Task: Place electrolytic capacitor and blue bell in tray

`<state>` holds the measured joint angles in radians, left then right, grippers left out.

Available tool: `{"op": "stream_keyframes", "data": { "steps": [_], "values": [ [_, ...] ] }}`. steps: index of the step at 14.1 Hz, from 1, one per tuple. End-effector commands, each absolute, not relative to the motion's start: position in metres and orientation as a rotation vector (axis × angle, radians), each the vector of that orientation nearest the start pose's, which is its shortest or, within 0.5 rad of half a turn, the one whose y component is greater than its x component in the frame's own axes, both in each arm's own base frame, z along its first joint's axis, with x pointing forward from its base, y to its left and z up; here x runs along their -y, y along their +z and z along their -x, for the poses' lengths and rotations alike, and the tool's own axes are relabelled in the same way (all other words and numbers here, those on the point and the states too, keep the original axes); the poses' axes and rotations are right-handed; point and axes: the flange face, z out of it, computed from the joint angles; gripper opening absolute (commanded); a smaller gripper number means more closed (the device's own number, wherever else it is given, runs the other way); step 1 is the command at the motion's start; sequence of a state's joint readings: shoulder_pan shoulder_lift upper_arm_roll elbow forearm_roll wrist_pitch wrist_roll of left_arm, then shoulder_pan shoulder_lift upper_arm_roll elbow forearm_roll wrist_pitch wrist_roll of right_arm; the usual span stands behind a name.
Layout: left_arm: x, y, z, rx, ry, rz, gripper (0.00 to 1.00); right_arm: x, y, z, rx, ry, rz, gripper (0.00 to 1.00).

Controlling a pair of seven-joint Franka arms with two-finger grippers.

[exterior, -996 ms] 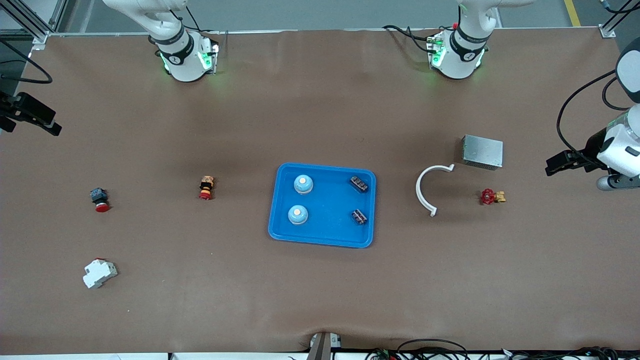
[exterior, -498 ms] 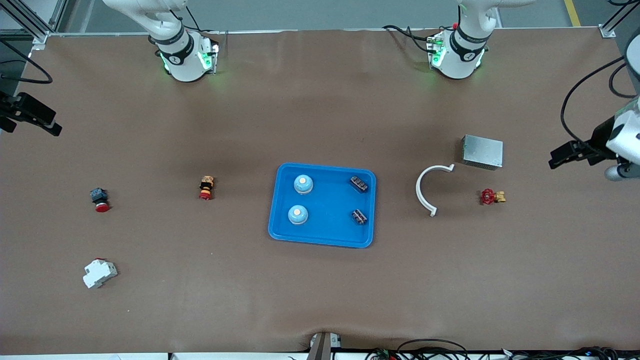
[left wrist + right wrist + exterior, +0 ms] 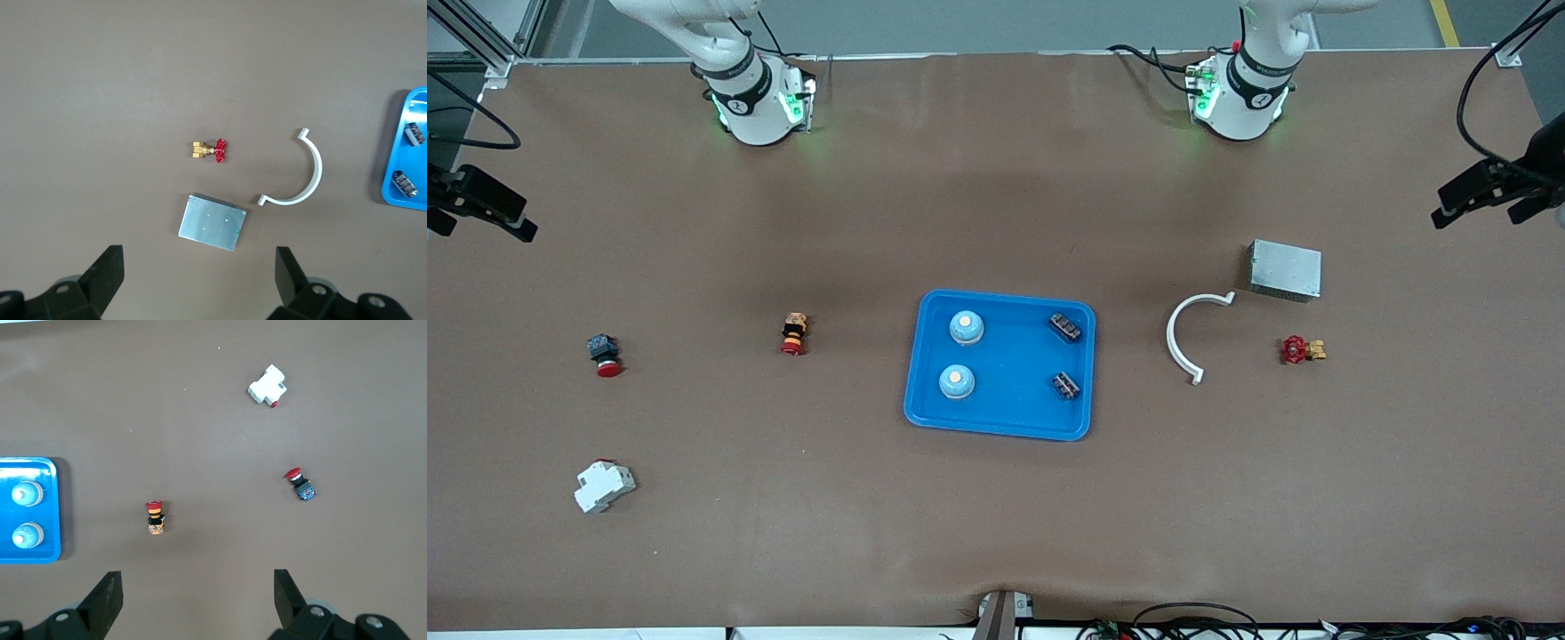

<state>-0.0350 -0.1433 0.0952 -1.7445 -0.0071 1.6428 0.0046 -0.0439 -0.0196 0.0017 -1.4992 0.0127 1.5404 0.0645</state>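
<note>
Brown table (image 3: 996, 533), tray (image 3: 1005, 413) whole (front view), wrist views crop it

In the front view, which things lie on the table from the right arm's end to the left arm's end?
white breaker → red push button → red-capped switch → blue tray → white curved clip → grey metal box → red valve

My right tool (image 3: 193, 600) hangs over bare brown worktop (image 3: 220, 407), fingers (image 3: 107, 597) wide apart, nothing held. I see the blue tray (image 3: 50, 513) with two blue bells (image 3: 27, 495), two red-capped push buttons (image 3: 155, 518), and a white breaker (image 3: 268, 387).
</note>
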Motion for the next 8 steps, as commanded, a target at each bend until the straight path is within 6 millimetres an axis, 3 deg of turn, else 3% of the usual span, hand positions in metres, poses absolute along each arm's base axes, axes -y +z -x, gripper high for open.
{"op": "stream_keyframes", "data": {
  "steps": [1,8],
  "values": [
    [-0.029,0.638,-0.520,0.078,-0.072,3.180,1.00,0.023,0.668,-0.543,-0.177,-0.107,3.113,1.00],
    [-0.026,0.638,-0.535,0.043,-0.071,3.128,1.00,0.026,0.662,-0.543,-0.191,-0.087,3.085,1.00]
  ]
}}
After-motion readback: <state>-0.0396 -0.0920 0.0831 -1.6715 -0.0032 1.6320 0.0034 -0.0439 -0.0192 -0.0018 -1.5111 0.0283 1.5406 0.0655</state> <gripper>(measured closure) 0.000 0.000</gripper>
